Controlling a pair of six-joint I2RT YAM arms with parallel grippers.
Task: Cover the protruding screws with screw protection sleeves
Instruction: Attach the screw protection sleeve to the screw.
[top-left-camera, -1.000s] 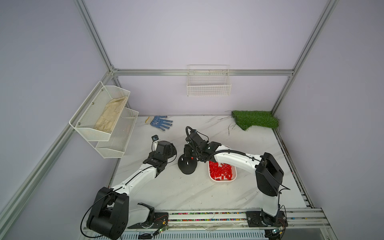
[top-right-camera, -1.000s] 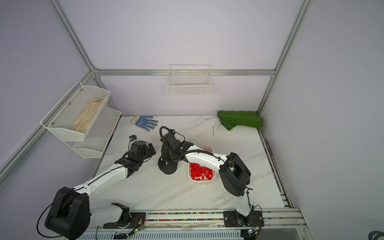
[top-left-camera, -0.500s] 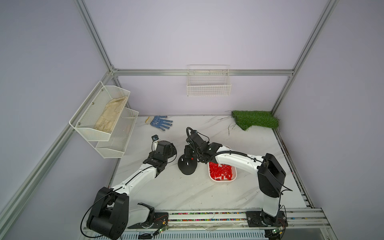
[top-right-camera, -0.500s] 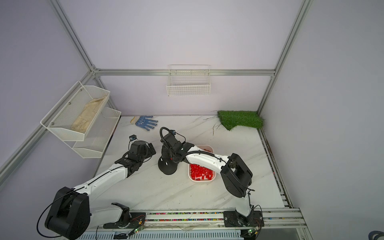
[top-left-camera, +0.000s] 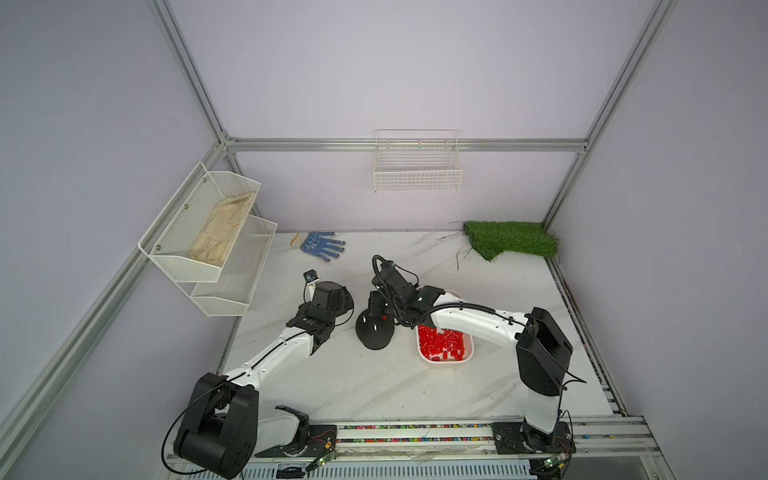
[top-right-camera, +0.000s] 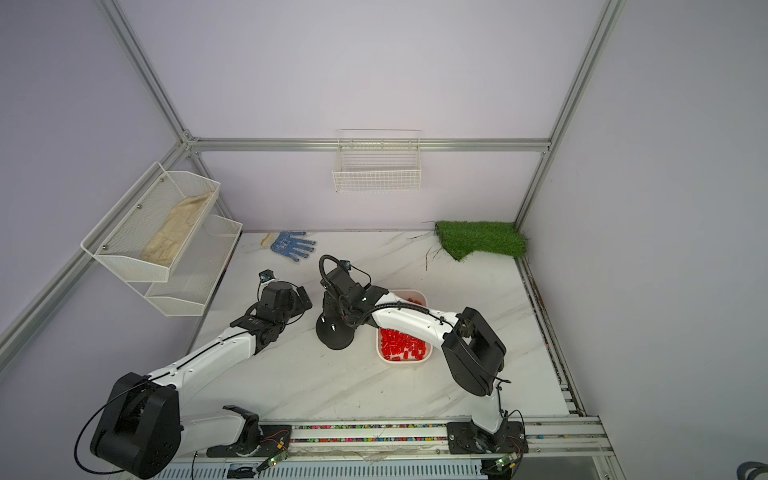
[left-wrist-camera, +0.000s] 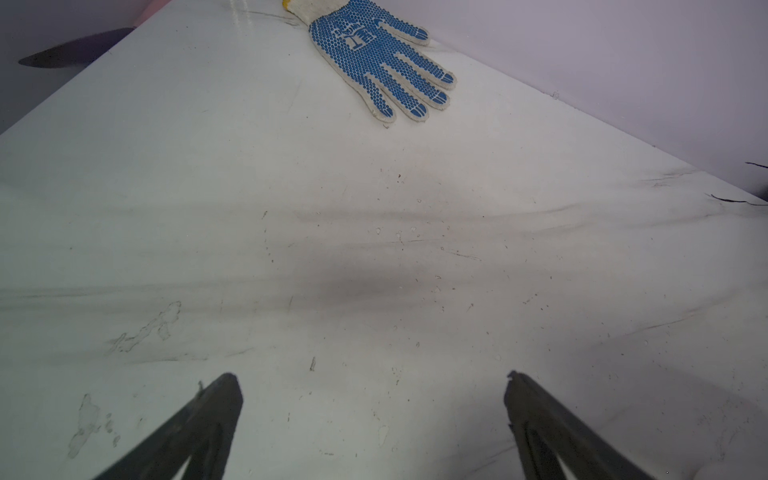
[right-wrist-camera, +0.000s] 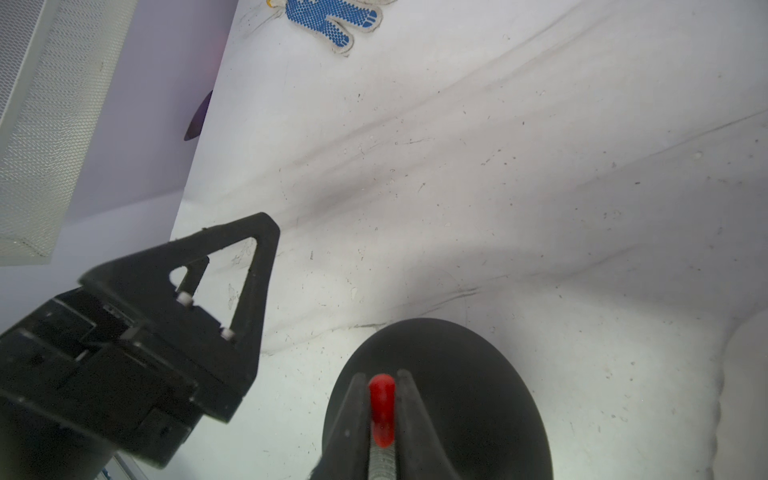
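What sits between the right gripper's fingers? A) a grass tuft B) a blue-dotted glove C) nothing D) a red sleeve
D: the right wrist view shows the right gripper shut on a red sleeve over the black domed base.

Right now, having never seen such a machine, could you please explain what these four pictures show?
The robot's left arm and right arm reach over a table, each ending in a pincer. Two pictures look down from above; the other two come from cameras on the wrists. On the table: a black dome, a tray of red sleeves, a glove, a grass mat. The left pincer is open and empty. The right pincer is shut on one sleeve over the dome, a threaded screw at its end.
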